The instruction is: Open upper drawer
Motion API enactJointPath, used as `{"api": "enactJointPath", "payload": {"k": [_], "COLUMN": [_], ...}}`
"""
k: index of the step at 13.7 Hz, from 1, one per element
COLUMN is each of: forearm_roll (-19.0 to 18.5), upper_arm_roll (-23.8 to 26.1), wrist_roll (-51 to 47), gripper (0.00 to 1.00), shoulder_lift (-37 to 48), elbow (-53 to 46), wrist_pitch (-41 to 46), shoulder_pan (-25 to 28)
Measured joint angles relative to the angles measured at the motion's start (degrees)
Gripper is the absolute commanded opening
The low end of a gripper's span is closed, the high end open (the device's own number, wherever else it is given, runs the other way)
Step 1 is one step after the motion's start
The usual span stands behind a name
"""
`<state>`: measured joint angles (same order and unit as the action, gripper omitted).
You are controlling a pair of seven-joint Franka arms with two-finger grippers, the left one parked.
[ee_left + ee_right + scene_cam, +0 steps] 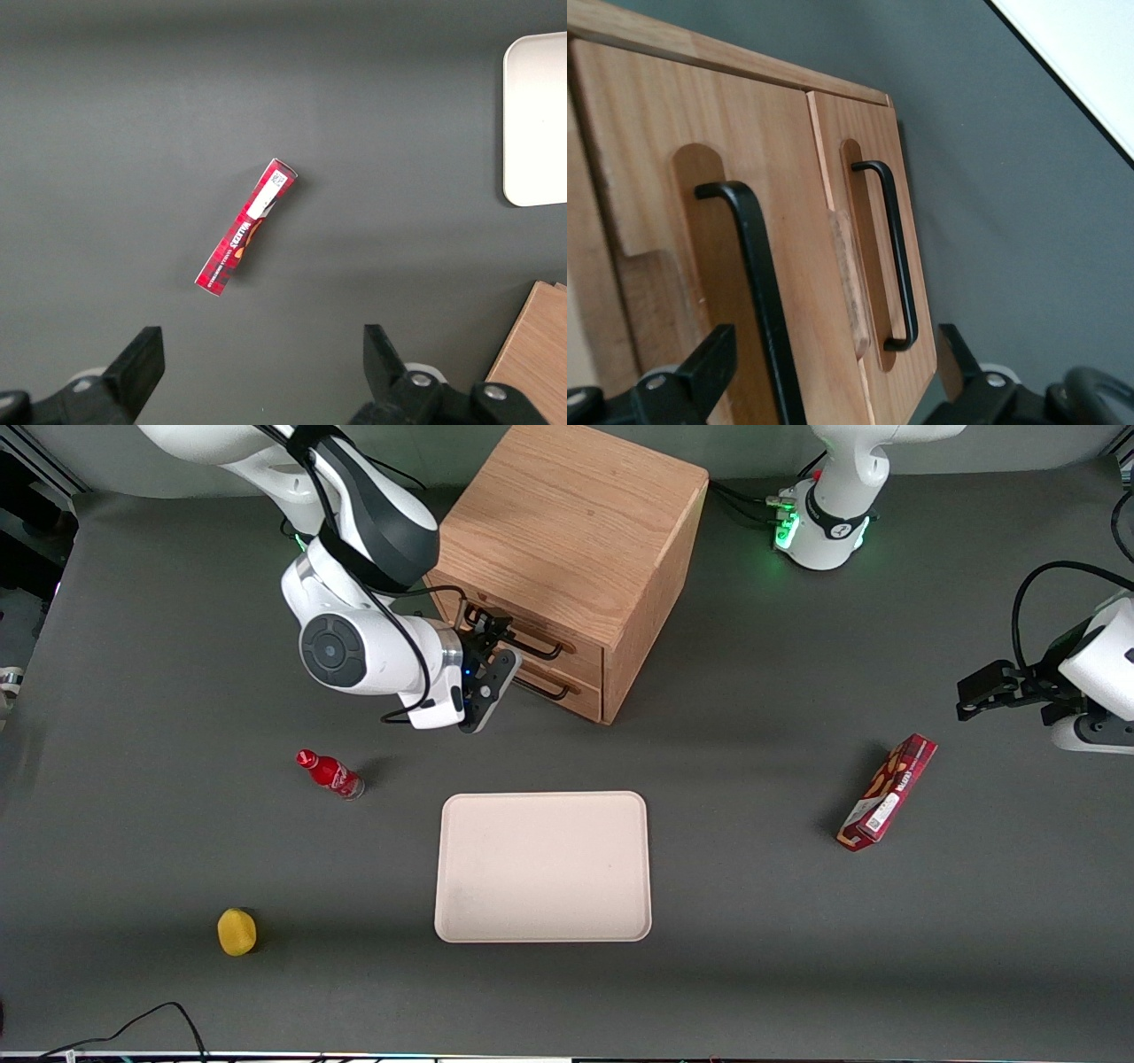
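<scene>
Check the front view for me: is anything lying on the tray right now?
No: the cream tray shows only its bare surface, while the gripper sits in front of the upper drawer.

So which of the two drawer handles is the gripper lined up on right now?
The upper drawer's handle, the one nearer the cabinet's top. It runs between the open jaws of the gripper, while the bottom drawer's handle sits off to one side.

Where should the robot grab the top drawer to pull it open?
By the thin black handle of the upper drawer, coming straight at the cabinet's front. The bar stands off a recessed slot, leaving room for a finger on each side. The gripper, open, is right in front of it.
</scene>
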<state>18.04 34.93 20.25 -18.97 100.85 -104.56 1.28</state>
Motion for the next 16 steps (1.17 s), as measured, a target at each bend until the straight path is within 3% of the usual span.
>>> {"api": "enactJointPath", "payload": {"k": [10,16], "forearm_roll": [-0.09,-3.61], "upper_arm_roll": [1.27,0.24], "wrist_roll": [0.1,1.06], "gripper": [1.0,1.0], "shoulder_lift": [0.28,-0.2], "elbow": [4.97,4.02], "wrist_pitch": [-5.84,-7.3], "shoulder_pan": [-0.05,-0.64]}}
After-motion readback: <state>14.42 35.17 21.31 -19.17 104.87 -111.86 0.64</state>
